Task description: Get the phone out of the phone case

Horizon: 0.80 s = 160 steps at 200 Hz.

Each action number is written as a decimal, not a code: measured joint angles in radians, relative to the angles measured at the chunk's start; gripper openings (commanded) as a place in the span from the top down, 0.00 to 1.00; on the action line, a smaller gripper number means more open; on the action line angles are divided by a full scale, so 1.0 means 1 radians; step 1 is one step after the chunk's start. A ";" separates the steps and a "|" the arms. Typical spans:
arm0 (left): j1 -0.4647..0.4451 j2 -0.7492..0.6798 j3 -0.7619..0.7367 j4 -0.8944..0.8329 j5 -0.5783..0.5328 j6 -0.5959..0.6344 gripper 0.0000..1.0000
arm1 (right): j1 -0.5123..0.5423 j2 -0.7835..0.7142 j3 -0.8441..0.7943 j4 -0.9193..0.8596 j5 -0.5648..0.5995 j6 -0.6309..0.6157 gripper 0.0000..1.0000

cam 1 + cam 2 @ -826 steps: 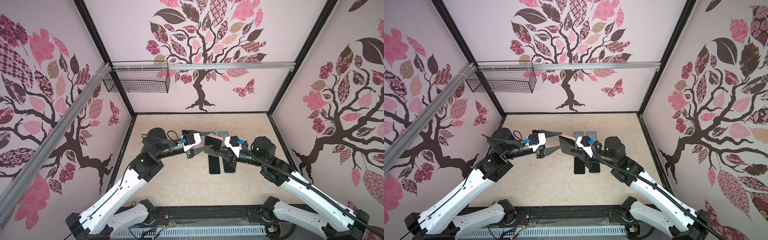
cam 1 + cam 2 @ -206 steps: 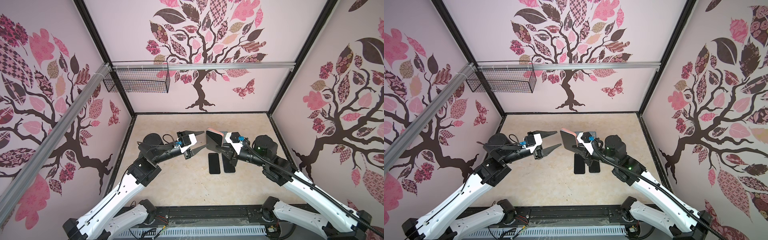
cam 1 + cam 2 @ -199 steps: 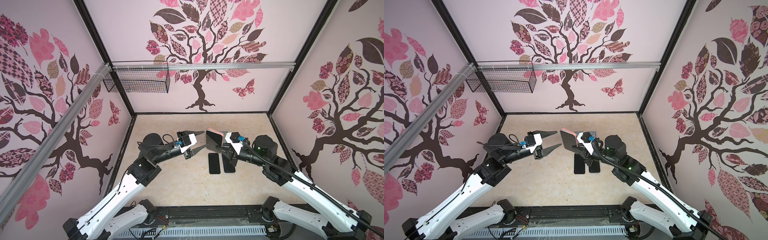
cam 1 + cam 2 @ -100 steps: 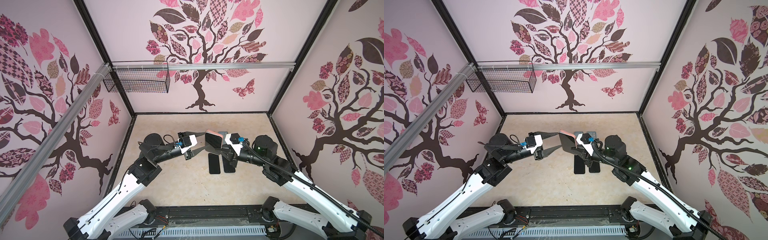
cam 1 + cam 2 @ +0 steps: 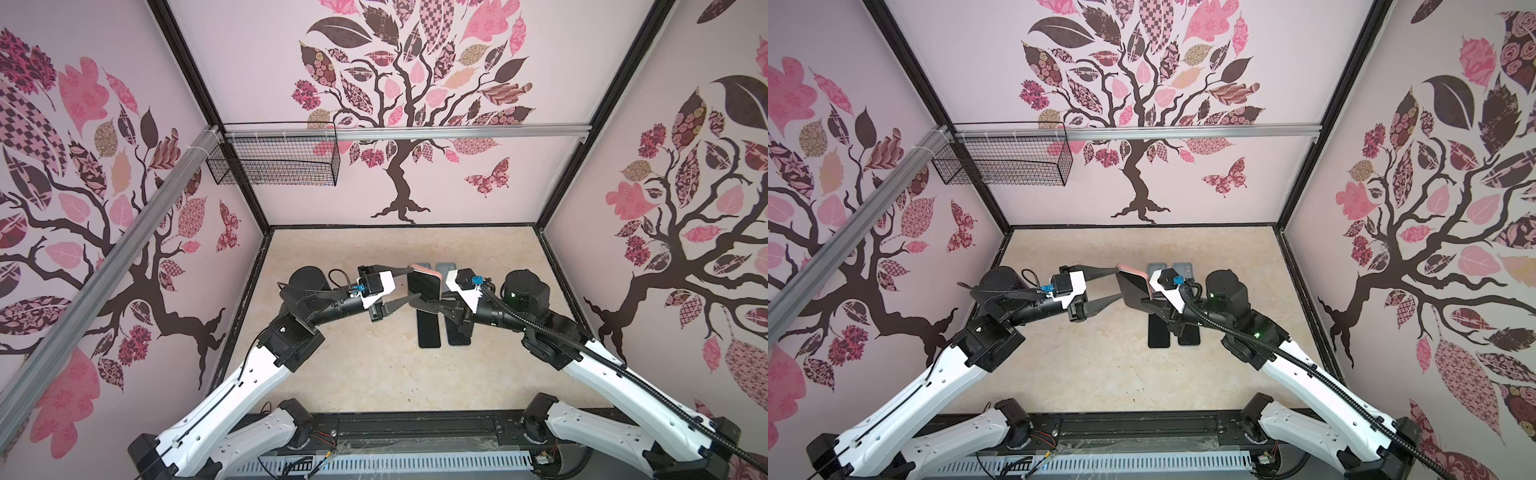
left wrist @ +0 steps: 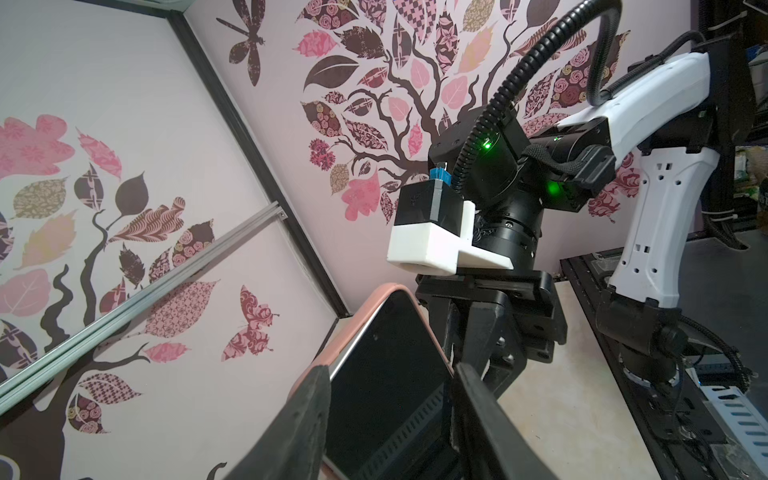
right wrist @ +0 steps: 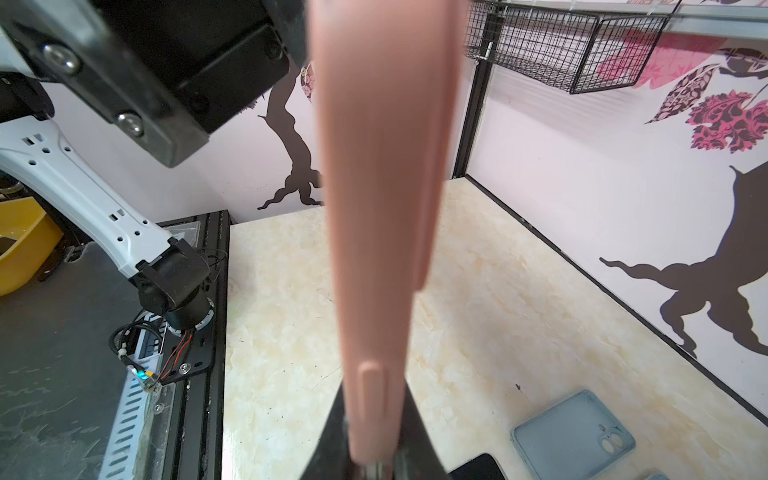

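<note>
Nearest the base rail (image 5: 415, 428), at 6 o'clock in both top views, the marbled counter (image 5: 374, 374) begins. Just past its centre lie two uncased handsets (image 5: 429, 332), side by side, with their long axes running 6 to 12 o'clock.

Past their 12 o'clock ends, raised clear of the counter, is the task item. The phone (image 6: 386, 374) sits in a pink phone case (image 7: 374, 208) and stands on edge. The right tool (image 5: 430, 306) enters from 3 o'clock and is clamped on one end of the phone case, pinching its two broad faces. The left tool (image 5: 414, 284) enters from 9 o'clock with its jaws apart, both fingertips close to the case. Pad contact cannot be confirmed.

Handling, as a judgement:
- The phone is likely a rigid, fairly heavy slab with a slick, breakable glass face.
- The case looks soft, matte and pliable, so it should flex before the phone does.
- Take hold across the long edges, not on the glass.
- Peel a case corner back at the end opposite the right tool, then ease the phone out.
- A slip here would drop the glass onto hard stone.

Beyond, toward 12 o'clock, two empty grey-blue cases (image 5: 1158, 267) lie flat on the counter.
</note>
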 measured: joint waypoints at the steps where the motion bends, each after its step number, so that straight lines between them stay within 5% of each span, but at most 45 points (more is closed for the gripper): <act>1: 0.000 0.000 0.000 0.000 0.000 0.000 0.49 | 0.000 0.000 0.000 0.000 0.000 0.000 1.00; 160: 0.000 -0.011 -0.018 0.014 -0.081 0.000 0.48 | 0.000 -0.019 -0.002 0.031 0.031 -0.002 1.00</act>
